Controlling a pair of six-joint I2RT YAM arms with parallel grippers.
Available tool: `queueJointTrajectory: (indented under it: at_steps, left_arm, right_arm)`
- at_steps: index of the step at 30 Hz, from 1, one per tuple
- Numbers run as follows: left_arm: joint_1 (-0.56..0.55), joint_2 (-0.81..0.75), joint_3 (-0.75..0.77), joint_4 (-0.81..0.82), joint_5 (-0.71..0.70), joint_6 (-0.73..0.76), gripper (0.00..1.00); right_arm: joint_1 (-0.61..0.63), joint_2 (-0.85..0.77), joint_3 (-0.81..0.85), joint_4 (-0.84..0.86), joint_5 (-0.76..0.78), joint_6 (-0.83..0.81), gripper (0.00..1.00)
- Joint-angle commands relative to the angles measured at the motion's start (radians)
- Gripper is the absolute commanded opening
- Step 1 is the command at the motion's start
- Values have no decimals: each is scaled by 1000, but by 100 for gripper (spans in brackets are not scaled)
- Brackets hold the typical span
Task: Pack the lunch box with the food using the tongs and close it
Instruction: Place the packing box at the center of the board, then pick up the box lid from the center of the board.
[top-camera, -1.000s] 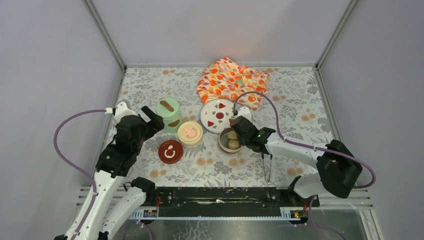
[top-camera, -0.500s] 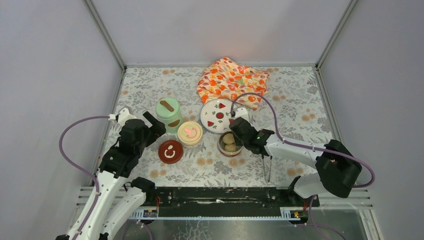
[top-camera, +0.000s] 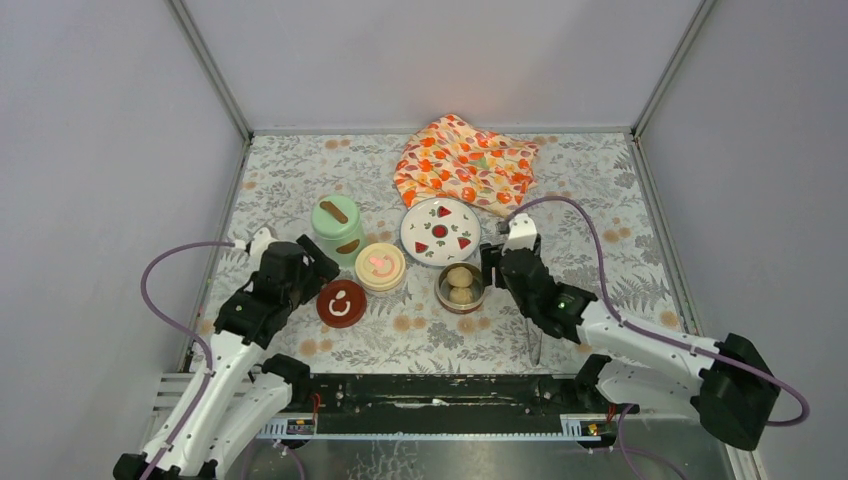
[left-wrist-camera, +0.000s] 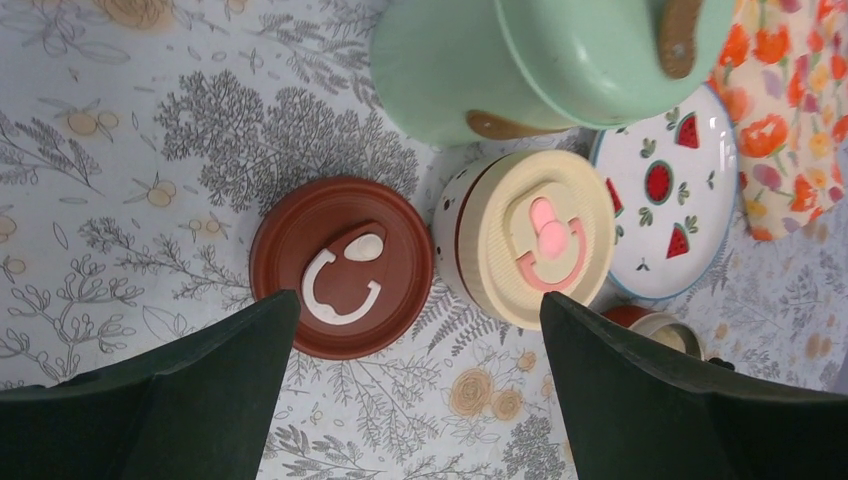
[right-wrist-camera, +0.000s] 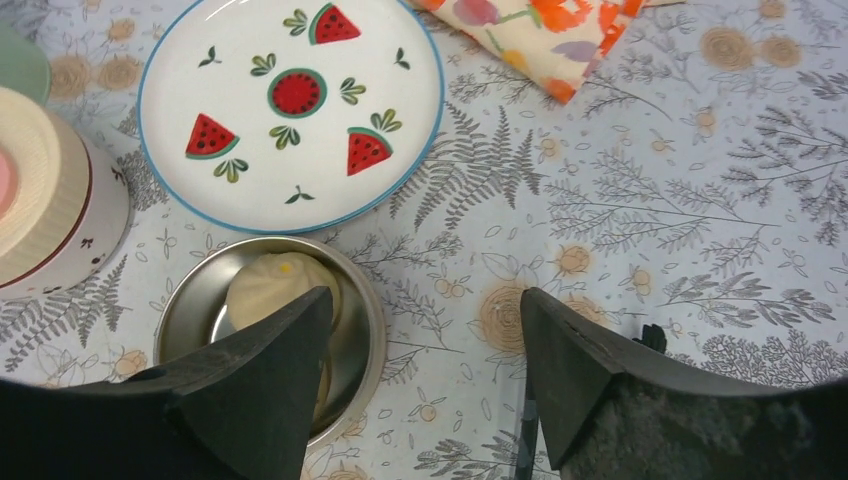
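looking at the left gripper (left-wrist-camera: 417, 305) first, we see its jaws spread wide, with nothing between them and nothing touched. it hangs above the table (left-wrist-camera: 120, 150). just ahead of the finger on the left of its wrist view lies the dark red lid (left-wrist-camera: 340, 262), flat on the table with its pale c-shaped mark up. ahead of the other finger stands the cream-lidded pot (left-wrist-camera: 525, 240), just beside that lid. beyond both stands the mint-green cylinder (left-wrist-camera: 520, 70) with its green lid on.

the right gripper (right-wrist-camera: 425, 295) has its jaws well apart too, and we see nothing gripped between them; patterned table, part of the steel bowl and a dark leg of the tongs show in the gap. the steel bowl (right-wrist-camera: 185, 320) sits at the finger on the left of that wrist view. the finger hides part of its rim, so we cannot tell whether it touches the bowl. in the bowl lie pale beige balls (right-wrist-camera: 275, 285); from above we count two. ahead of these jaws lies the plate (right-wrist-camera: 290, 150) with watermelon prints, just beside the bowl. further ahead and to the right is a corner of the flowered cloth (right-wrist-camera: 540, 30). the tongs (top-camera: 536, 348) lie on the table behind the right jaws, partly under that arm, held by neither gripper.
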Motion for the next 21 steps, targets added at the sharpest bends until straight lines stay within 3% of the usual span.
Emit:
queueJointTrajectory:
  at_steps: [1,4,11,21]
  left_arm:
    - [6,30,-40,-8,20,-81,98]
    - [6,75,-60,-7,13,-119,98]
    - [7,161,-158,18,1,-240,83]
    - [25,263,-227,90,8,-285,61]
  right_arm:
    - [3,-90,-91,188,117,-12,79]
    - [4,-138,-151,233,165,-1,85]
    - [3,-247,-260,299,274,32,89]
    - [4,-232,-242,263,312,54,90]
